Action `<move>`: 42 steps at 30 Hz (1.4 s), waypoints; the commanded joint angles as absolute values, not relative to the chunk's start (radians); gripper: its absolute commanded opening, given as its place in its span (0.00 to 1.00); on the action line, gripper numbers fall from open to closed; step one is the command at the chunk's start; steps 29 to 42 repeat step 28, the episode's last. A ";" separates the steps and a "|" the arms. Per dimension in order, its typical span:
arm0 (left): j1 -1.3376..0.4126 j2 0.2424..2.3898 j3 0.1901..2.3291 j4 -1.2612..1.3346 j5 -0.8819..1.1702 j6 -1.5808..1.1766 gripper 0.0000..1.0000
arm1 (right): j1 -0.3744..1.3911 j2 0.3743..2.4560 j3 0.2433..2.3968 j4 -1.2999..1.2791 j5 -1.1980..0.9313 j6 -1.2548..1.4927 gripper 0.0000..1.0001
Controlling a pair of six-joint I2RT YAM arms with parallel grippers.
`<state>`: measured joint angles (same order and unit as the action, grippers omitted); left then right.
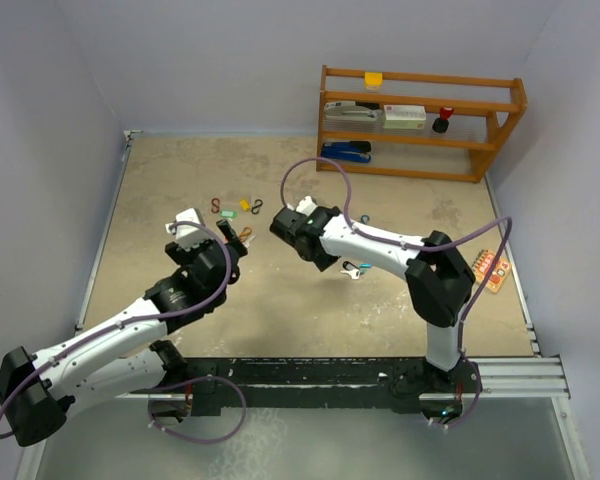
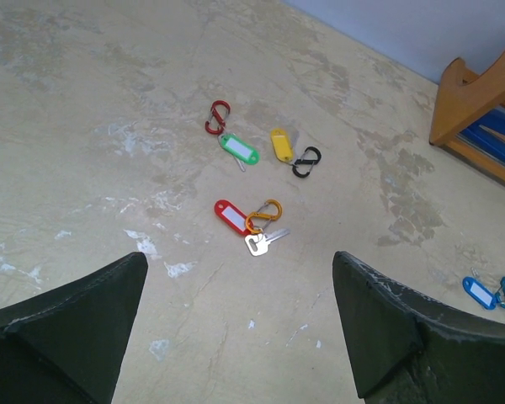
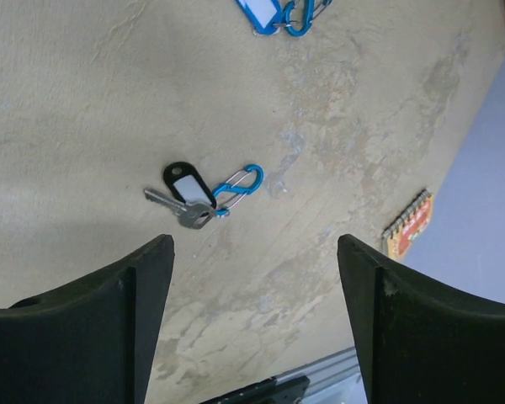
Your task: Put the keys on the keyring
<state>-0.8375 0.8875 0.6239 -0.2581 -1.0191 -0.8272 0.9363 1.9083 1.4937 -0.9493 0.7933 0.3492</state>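
Note:
In the left wrist view a silver key point(image 2: 265, 242) lies with a red tag point(image 2: 231, 217) on an orange clip point(image 2: 263, 215), just ahead of my open, empty left gripper point(image 2: 238, 261). Farther off lie a red clip point(image 2: 217, 116), a green tag point(image 2: 239, 149), a yellow tag point(image 2: 281, 143) and a black clip point(image 2: 305, 162). In the right wrist view a silver key point(image 3: 181, 210) with a black tag point(image 3: 183, 181) hangs on a blue clip point(image 3: 240, 187), ahead of my open, empty right gripper point(image 3: 254, 244). From above, the left gripper point(image 1: 232, 245) and right gripper point(image 1: 315, 255) hover mid-table.
A blue tag with a blue clip point(image 2: 488, 292) lies to the right; it also shows in the right wrist view point(image 3: 261, 13). A wooden shelf point(image 1: 420, 120) with a stapler and small items stands at the back right. A small spiral notebook point(image 1: 490, 270) lies near the right wall.

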 commanded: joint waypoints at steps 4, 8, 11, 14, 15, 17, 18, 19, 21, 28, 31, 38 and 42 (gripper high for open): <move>-0.830 0.831 0.632 -0.245 -1.035 -0.801 0.93 | 0.841 1.715 1.426 -0.764 0.684 0.451 0.94; -0.830 0.813 0.642 -0.229 -1.017 -0.772 0.93 | 0.838 1.504 1.222 -0.455 0.631 0.417 1.00; -0.830 0.800 0.647 -0.216 -1.014 -0.760 0.93 | 0.838 1.313 1.021 -0.152 0.468 0.371 1.00; -0.831 0.786 0.642 -0.189 -1.005 -0.750 0.93 | 0.839 1.179 0.887 0.030 0.355 0.313 1.00; -0.830 0.785 0.640 -0.181 -1.001 -0.746 0.93 | 0.839 1.149 0.856 0.059 0.331 0.307 1.00; -0.829 0.792 0.640 -0.170 -0.992 -0.746 0.92 | 0.839 1.102 0.812 0.100 0.302 0.292 1.00; -0.831 0.798 0.640 -0.166 -0.991 -0.745 0.93 | 0.839 1.082 0.790 0.120 0.296 0.285 1.00; -0.831 0.805 0.641 -0.166 -0.989 -0.748 0.93 | 0.839 1.056 0.771 0.145 0.292 0.281 1.00; -0.831 0.818 0.643 -0.164 -0.988 -0.754 0.93 | 0.840 1.024 0.732 0.184 0.279 0.271 1.00; -0.831 0.854 0.644 -0.150 -0.984 -0.748 0.93 | 0.841 0.968 0.685 0.192 0.263 0.252 1.00; -0.831 0.854 0.644 -0.150 -0.984 -0.748 0.93 | 0.841 0.968 0.685 0.192 0.263 0.252 1.00; -0.831 0.854 0.644 -0.150 -0.984 -0.748 0.93 | 0.841 0.968 0.685 0.192 0.263 0.252 1.00; -0.831 0.854 0.644 -0.150 -0.984 -0.748 0.93 | 0.841 0.968 0.685 0.192 0.263 0.252 1.00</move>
